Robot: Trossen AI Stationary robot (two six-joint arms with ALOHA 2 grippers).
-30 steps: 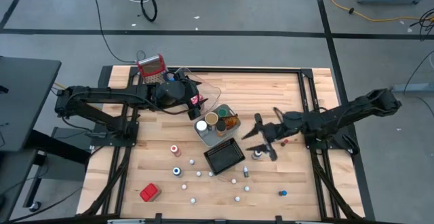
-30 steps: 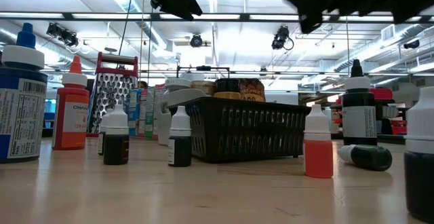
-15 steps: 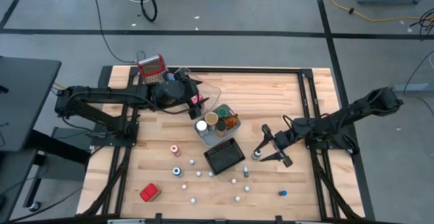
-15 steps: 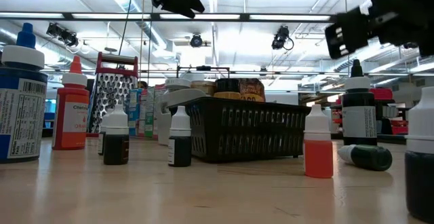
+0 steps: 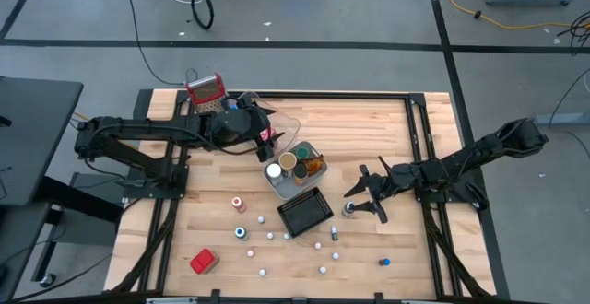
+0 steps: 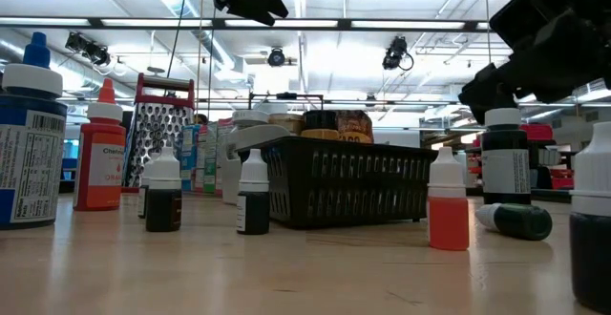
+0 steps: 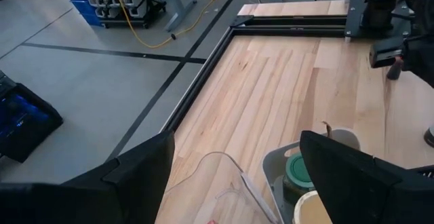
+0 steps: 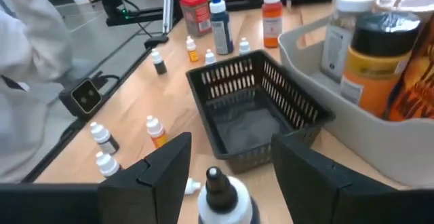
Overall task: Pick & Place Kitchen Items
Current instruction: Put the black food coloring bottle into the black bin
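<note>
The kitchen items are small dropper bottles scattered on the wooden table, a red carton (image 5: 204,261) near the front left, and jars in a grey tray (image 5: 293,168). My right gripper (image 5: 361,203) is open and low, just right of the black basket (image 5: 305,214). Its fingers stand on either side of a dark upright bottle (image 8: 218,195) without touching it. This bottle (image 6: 504,167) stands on its base on the table. My left gripper (image 5: 269,136) hangs open and high over a clear tray (image 7: 217,170), with nothing between its fingers.
A metal grater with a red top (image 5: 205,90) stands at the far left. Several small bottles (image 5: 261,246) dot the table near the basket's front. A green bottle (image 6: 516,221) lies on its side. A person in white (image 8: 27,54) is by the near edge of the table.
My right gripper has come down toward the table and drawn a little toward the right edge, rolling slightly. Its open fingers now stand around the dark bottle beside the basket. No item has moved.
</note>
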